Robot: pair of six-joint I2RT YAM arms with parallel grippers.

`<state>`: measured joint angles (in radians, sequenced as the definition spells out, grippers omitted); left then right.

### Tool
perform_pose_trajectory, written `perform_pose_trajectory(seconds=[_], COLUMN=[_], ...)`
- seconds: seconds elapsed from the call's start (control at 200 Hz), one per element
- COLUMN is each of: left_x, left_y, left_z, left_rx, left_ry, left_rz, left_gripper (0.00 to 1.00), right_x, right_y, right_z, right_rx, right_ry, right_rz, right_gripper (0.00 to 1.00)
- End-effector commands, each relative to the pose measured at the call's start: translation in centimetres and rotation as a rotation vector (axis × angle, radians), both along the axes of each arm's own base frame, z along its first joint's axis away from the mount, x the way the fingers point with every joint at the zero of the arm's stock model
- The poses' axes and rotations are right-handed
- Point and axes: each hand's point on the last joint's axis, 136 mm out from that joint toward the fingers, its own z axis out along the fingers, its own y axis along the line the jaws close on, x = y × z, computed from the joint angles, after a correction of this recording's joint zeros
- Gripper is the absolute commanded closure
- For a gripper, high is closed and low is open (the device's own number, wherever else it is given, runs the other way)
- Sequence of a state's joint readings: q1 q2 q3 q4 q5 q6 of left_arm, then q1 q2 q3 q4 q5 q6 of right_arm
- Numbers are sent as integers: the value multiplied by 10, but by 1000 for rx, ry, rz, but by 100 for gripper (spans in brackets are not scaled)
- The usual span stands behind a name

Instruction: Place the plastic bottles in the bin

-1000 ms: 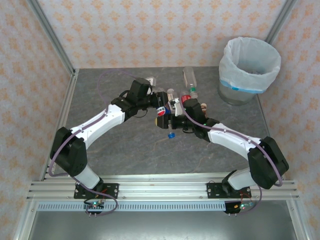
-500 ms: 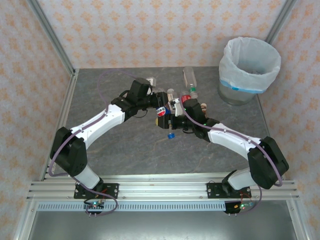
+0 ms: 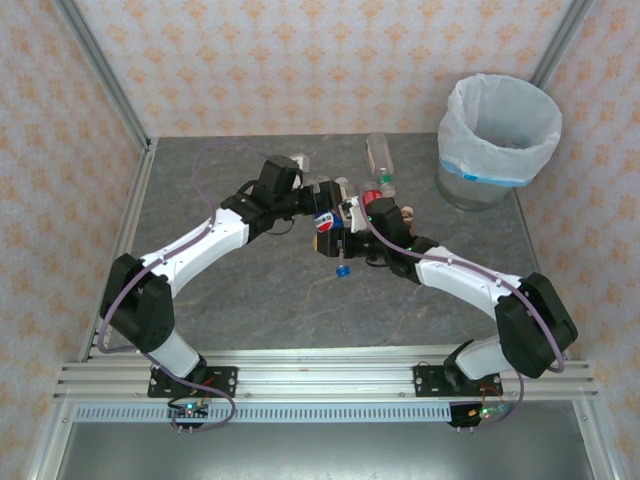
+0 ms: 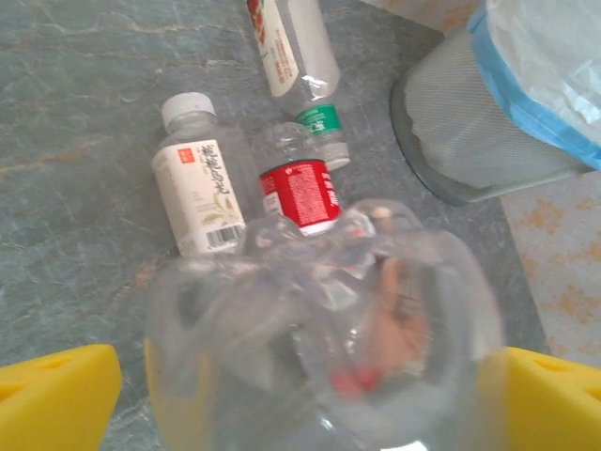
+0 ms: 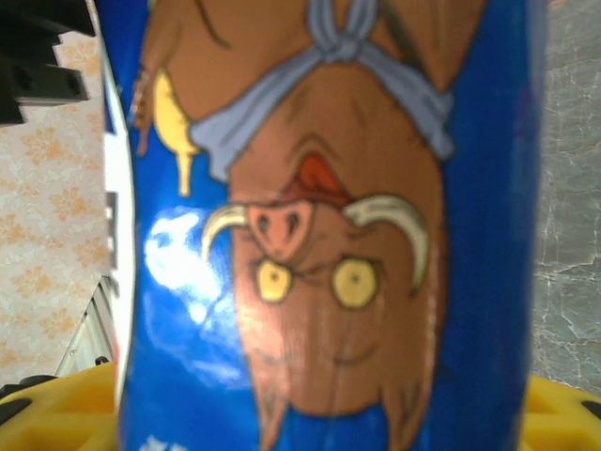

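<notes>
left hand (image 4: 305, 387) now sprung wide, off the blue-label bottle (image 5: 329, 235), right hand (image 3: 347, 236) clamped tighter around it

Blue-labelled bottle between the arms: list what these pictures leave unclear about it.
- Right wrist: the blue-labelled bottle sits so close that the right fingers are cut off at the bottom edge; whether they clamp it cannot be told.
- Left wrist: its clear base is blurred by nearness.
- Top external: its label is too small to read.
</notes>
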<state>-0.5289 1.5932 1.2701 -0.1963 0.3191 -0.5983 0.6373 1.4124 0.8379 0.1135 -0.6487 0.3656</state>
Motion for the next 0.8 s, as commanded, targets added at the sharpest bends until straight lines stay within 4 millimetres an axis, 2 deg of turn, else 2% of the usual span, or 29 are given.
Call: perform_pose_trajectory(seconds=[0.0,0.205,0.445,0.586,0.796], left_x=[-8,-6,-3,-7,-17], left_y=[-6,9,46,72,105], left_z=[35,45,36,24,2], left_rx=[-84,-144,-93,-21,102], left_ry=[-83,-162,-245,-260,-225], left_rz=[-27,22,185,291,392], left_gripper=[0,0,0,0,0], right_x=[6,15,41,52,74], right_y=[-5,-20,-65,-86,-107], right_z=[-3,-13,-25,-16,10], right_rx=[-21,-64,-162,-206,-217], right_ry=[-8,10,37,6,-74], right_rz=[-36,-103,-264,-321,-381], right_gripper=[100,100,100,100,100])
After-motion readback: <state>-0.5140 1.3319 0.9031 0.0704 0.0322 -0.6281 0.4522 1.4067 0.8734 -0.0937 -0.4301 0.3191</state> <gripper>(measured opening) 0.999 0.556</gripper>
